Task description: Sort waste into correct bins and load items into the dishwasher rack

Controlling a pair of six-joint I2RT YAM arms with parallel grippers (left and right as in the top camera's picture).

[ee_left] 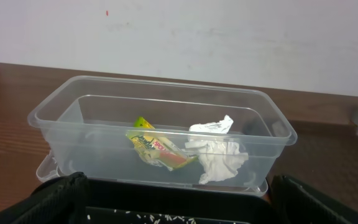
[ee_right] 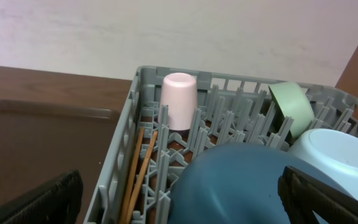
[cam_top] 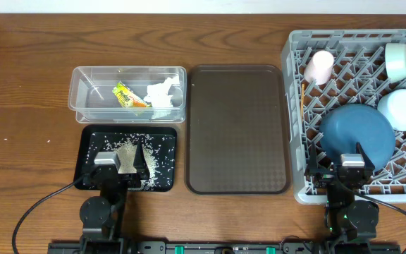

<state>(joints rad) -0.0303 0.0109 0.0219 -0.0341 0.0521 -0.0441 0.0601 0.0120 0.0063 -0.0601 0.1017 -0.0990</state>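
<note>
Left gripper (cam_top: 129, 159) hangs over the near end of the black tray (cam_top: 90, 141), jaws wide apart and empty, rice (cam_top: 157, 166) scattered right beneath. At its 12 o'clock, the clear tub (cam_top: 80, 85) holds the wrapper (cam_top: 124, 94) and tissue (cam_top: 162, 95). Right gripper (cam_top: 344, 159), also spread and empty, sits over the rack's (cam_top: 292, 113) near edge. The blue plate (cam_top: 358, 130) is at 12, and the chopsticks (ee_right: 137, 171) run 6-to-12 along the left wall. Nothing looks left to sort.

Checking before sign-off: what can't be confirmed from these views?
- Black tray: near side hidden under the left claw overhead; rice there uncountable.
- Dark blue plate: near rim under the right claw, cropped in wrist view.
- Chopsticks: lower ends cut off, right wrist view.
</note>
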